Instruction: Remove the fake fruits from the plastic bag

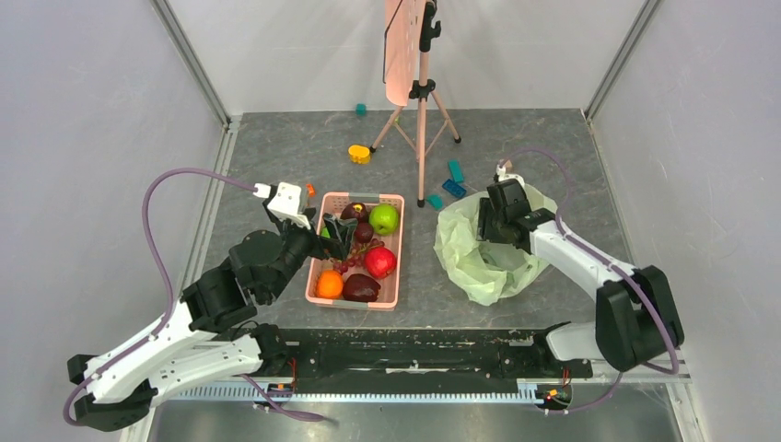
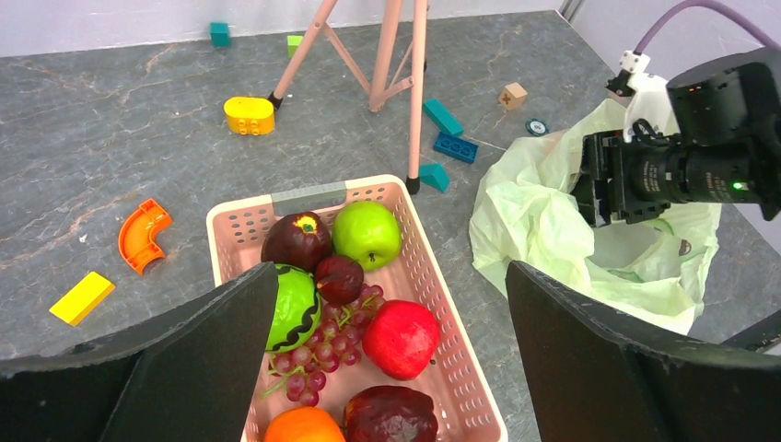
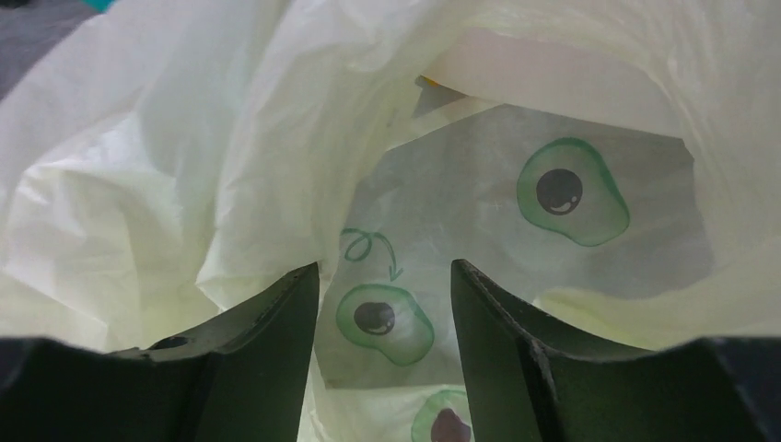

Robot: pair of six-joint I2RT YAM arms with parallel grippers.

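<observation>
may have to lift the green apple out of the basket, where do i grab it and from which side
Grip the green apple across its round middle, coming down from above. It sits in the far right corner of the pink basket, walls on two sides and a dark maroon fruit against its left, so only the top is open.

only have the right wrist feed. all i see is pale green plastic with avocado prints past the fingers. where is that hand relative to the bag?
Observer: Top view shows the right hand poked into the mouth of the plastic bag, which lies right of the pink basket.
Operator: any fruit out?
Observer: Yes. The basket holds a green apple, a red apple, an orange and a zigzag-banded green ball.
Operator: left arm in my way?
Observer: No. The left hand hovers open over the basket's left side, apart from the bag.
</observation>
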